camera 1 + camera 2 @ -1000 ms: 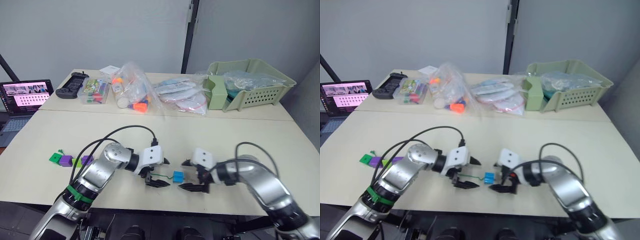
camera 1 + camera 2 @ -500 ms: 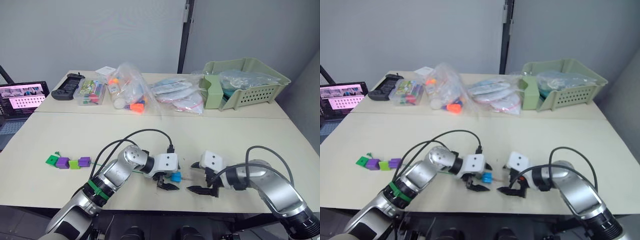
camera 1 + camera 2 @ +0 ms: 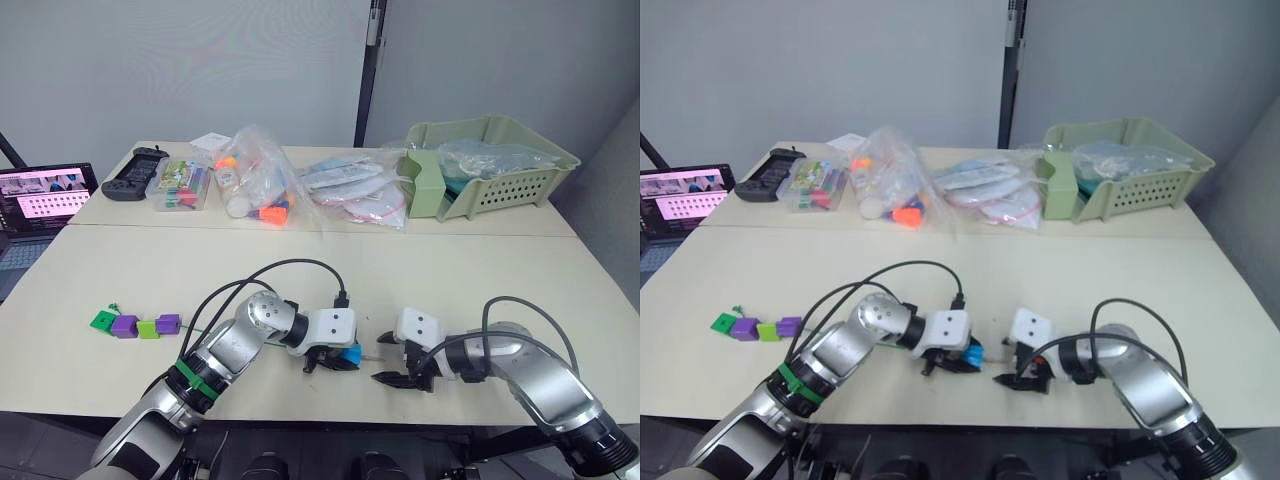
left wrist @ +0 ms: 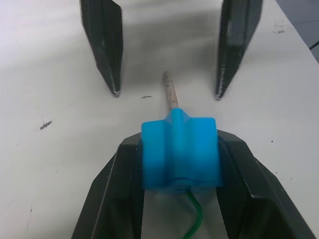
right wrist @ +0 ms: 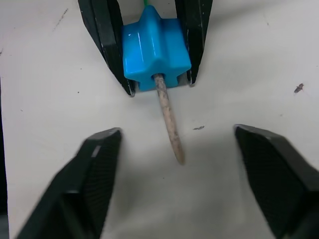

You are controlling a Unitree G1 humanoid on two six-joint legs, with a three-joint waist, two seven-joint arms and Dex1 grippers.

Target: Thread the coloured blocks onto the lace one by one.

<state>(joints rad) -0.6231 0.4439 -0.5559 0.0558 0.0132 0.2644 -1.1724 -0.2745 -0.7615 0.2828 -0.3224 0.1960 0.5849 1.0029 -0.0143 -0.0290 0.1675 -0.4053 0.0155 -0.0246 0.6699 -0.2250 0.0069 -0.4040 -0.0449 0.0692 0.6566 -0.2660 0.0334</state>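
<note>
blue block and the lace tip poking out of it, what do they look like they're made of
The blue block looks like smooth moulded plastic: glossy highlights, rounded edges. The lace tip is a stiff, matte, pale brown stick, perhaps wood or hardened cord; the look leaves it open. The lace behind it is twisted green cord.

Pale table (image 3: 480, 270) — four threaded blocks (image 3: 135, 324), marker case (image 3: 185, 183), plastic bags (image 3: 262, 185), green basket (image 3: 495, 165), black controller (image 3: 130, 172)

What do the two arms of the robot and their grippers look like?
Both arms are silver-grey metal with a white block at each wrist. The left arm carries a green band and looping black cables; a black cable curves over the right arm too. The left gripper and right gripper each have two black, pointed fingers.
</note>
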